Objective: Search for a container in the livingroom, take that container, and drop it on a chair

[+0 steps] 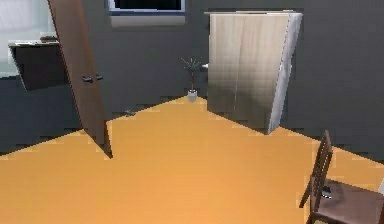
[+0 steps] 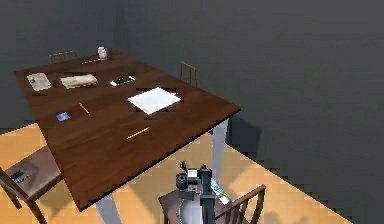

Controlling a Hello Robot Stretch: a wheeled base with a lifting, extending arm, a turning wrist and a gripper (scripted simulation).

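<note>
A small pale jar-like container (image 2: 101,50) stands at the far end of the dark wooden table (image 2: 190,118). My gripper (image 2: 186,180) shows low in the arm side view, in front of the table's near edge. It hangs above the seat of a brown chair (image 2: 245,205), where a pale thing lies beneath it. I cannot tell whether it holds anything. Another chair (image 2: 30,180) stands at the table's left corner with a small thing on its seat. In the forward view a wooden chair (image 1: 335,190) sits at the bottom right.
On the table lie white papers (image 2: 153,100), a book (image 2: 78,81), a phone (image 2: 122,81), pencils and a whitish object (image 2: 38,82). In the forward view are an open door (image 1: 80,70), a wardrobe (image 1: 250,65), a potted plant (image 1: 191,75) and orange floor (image 1: 190,170).
</note>
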